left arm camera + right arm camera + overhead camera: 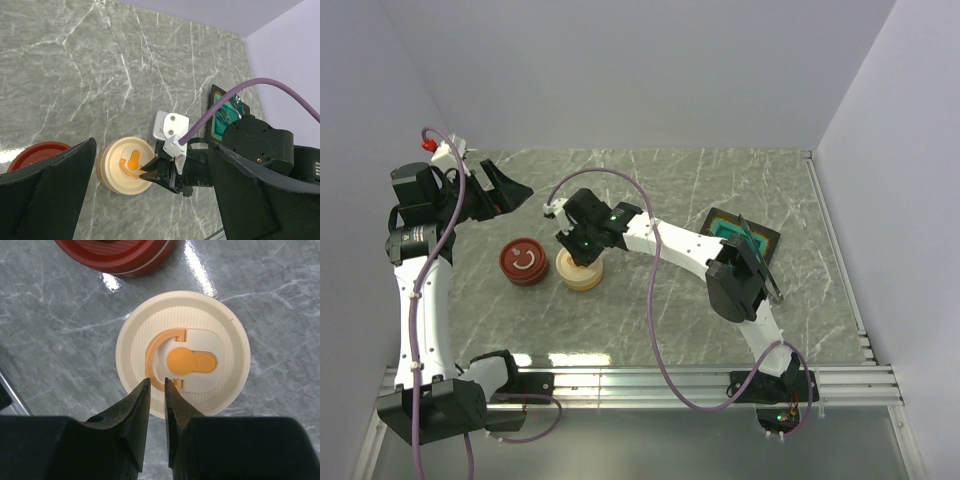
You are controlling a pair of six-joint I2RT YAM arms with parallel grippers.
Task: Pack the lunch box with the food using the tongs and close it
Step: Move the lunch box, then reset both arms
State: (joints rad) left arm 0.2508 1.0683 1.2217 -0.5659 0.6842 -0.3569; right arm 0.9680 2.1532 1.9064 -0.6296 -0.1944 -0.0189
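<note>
Over the cream tub [582, 280] near the middle of the table [650, 330], the right gripper [156, 386] points down at a slant at the lid. Its 2 jaws stand almost together with a slim gap between them. The tips sit either side of the orange loop [150, 357] on the lid, and they look pinched on it. That hold makes sense as a way to lift the lid, since the tub has to be open before anything goes in or comes out.

The right arm reaches far across to the left, elbow raised and wrist bent down, so the fingers meet the loop from above. Just beside the cream tub, on its left, sits a red tub [523, 262] with its lid on.

The left gripper [505, 190] hangs at the far left, well apart from both tubs, jaws wide apart and holding nothing. No food shows; I judge it lies under the lids.

Well apart on the right, a dark tray [720, 222] carries a thin bar, probably the tongs [753, 238], though it is too small to be sure.
</note>
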